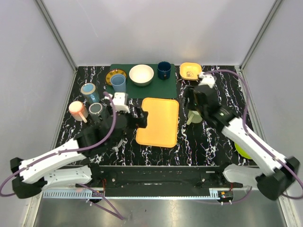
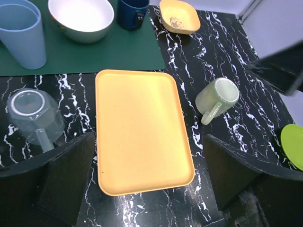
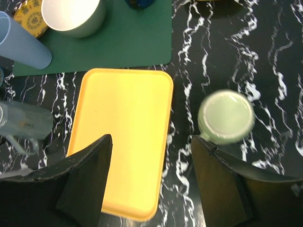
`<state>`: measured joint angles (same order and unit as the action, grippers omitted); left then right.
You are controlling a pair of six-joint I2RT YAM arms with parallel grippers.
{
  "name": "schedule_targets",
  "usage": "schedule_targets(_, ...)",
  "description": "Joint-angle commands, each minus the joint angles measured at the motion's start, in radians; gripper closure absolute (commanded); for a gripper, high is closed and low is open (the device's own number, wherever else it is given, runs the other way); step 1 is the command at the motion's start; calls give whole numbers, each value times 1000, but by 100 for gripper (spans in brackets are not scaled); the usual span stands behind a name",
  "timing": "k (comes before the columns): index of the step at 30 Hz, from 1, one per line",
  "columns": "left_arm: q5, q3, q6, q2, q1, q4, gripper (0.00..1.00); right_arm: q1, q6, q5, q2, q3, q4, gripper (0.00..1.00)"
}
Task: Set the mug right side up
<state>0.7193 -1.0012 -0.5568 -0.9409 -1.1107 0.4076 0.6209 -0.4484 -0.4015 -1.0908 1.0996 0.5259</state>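
The left gripper (image 2: 147,142) was wide open and held nothing. Its two dark fingers (image 2: 66,175) were low in the picture, one at each side of the yellow tray (image 2: 142,118). On the black marble table (image 2: 213,56), a pale green mug (image 2: 218,98) was just right of the tray, with its handle pointing to the near left. A grey mug (image 2: 33,113) was left of the tray. Further back, a green mat (image 2: 99,54) carried a light blue cup (image 2: 21,35), a white bowl (image 2: 80,16) and a dark blue mug (image 2: 132,12).

black white-veined marble table (image 1: 208,146); pale grey walls (image 1: 156,28); metal corner posts (image 1: 59,38)
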Motion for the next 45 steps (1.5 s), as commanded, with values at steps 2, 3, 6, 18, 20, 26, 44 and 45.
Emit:
schedule_targets(2, 46, 30, -15, 117, 0, 53, 1, -24, 51, 22, -235, 155, -232, 26)
schedule_targets(3, 43, 39, -8, 122, 0, 65, 1, -36, 54, 50, -277, 172, -247, 26)
schedule_targets(6, 23, 53, 6, 139, 0, 79, 1, -102, 50, 114, -443, 279, -277, 27)
schedule_targets(18, -36, 15, 51, 126, 247, 94, 1, -170, 133, 124, -881, 759, -258, 30)
schedule_targets(20, -101, 21, 40, 110, 293, 92, 1, -210, 87, 180, -1009, 873, -148, 33)
schedule_targets(26, -130, 99, 20, 134, 313, 69, 1, -239, 132, 187, -1248, 1149, -75, 33)
schedule_targets(44, -195, 136, 54, 122, 391, 63, 1, -294, 7, 243, -1574, 1523, -60, 32)
schedule_targets(45, -199, 136, 54, 120, 394, 63, 1, -293, 4, 248, -1580, 1536, -60, 32)
